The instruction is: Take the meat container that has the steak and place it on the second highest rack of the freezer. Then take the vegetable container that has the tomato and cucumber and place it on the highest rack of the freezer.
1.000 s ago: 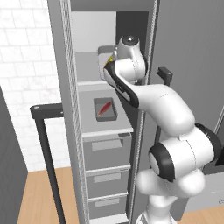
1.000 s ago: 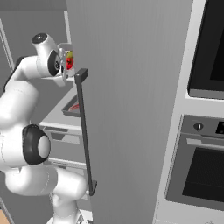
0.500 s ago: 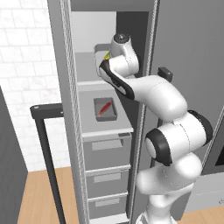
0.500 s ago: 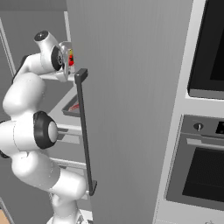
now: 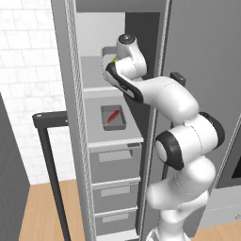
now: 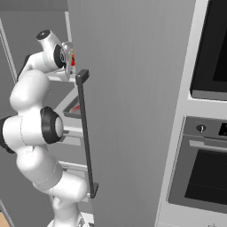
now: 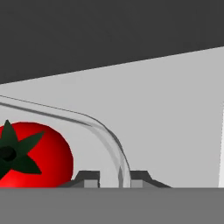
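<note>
Freezer (image 5: 70, 141): tall grey cabinet standing with its door swung wide; black vertical bar handle (image 6: 85, 133) on the door, seen edge-on in the right base view.
Highest rack (image 5: 96, 77): pale flat shelf at the top of the interior; the arm reaches in at this level.
Second rack (image 5: 99, 134): pale shelf just below, above the grey drawers (image 5: 115, 162).
Meat container (image 5: 113, 117): shallow dark-grey tray lying flat on the second rack, toward the right side, well apart from the hand.
Steak (image 5: 112, 116): thin red strip lying diagonally inside the meat container.
Vegetable container (image 7: 109, 140): pale clear-walled tray; its rounded corner rim runs between the two fingertips in the hand view, over the light shelf surface.
Tomato (image 7: 30, 155): round, bright red, dark green star-shaped stem facing the camera; sits inside the vegetable container, left of the fingertips in the hand view. A red spot at the hand shows in the right base view as well.
Cucumber: a sliver of yellow-green shows beside the wrist in the left base view; too small to describe.
Hand (image 7: 113, 177): fingers drawn close together, clamped on the rim of the vegetable container, at the level of the highest rack.
Ovens (image 6: 208, 133): black-glass fronts to the right of the freezer door.
</note>
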